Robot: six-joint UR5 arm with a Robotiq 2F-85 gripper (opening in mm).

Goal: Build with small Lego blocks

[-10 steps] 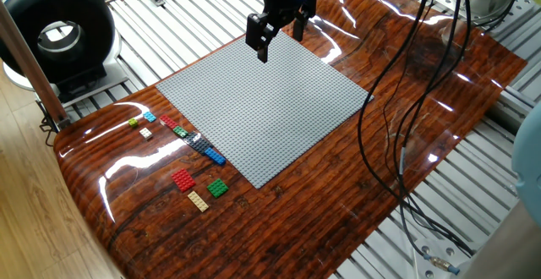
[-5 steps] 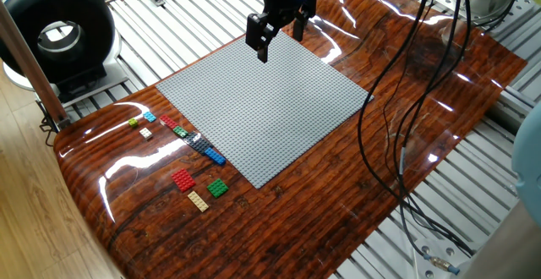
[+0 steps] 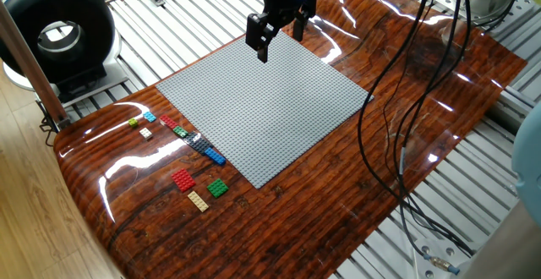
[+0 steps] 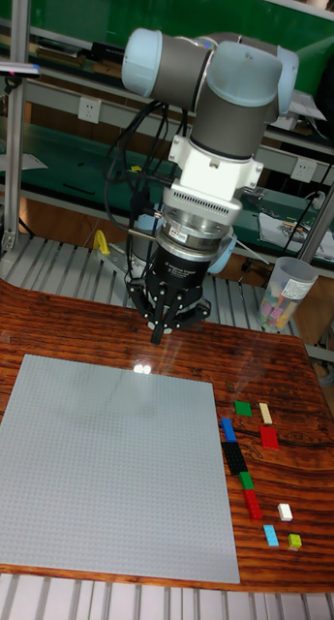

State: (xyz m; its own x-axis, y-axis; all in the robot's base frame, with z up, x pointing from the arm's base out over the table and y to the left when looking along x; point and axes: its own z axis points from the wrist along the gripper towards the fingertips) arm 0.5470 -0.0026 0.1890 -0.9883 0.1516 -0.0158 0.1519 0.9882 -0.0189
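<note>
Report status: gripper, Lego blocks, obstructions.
Gripper above baseplate far edge, nothing visibly held, open or shut unclear. Lego blocks all loose on table beside baseplate. Nothing between them.

A glossy, dark wood-grain surface is shown on the table (image 3: 355,186), with bright streaks of light mirrored in it. A matt grey plastic finish, finely studded, is seen on the baseplate (image 3: 262,110). The small Lego blocks (image 3: 199,144) are rendered in smooth, brightly coloured plastic. Ribbed, silvery aluminium profiles (image 3: 186,30) are visible beyond the wood-grain sheet. The gripper (image 4: 159,327) is finished in matt black, while the UR5 arm (image 4: 220,87) is clad in smooth grey and pale blue casing.
</note>
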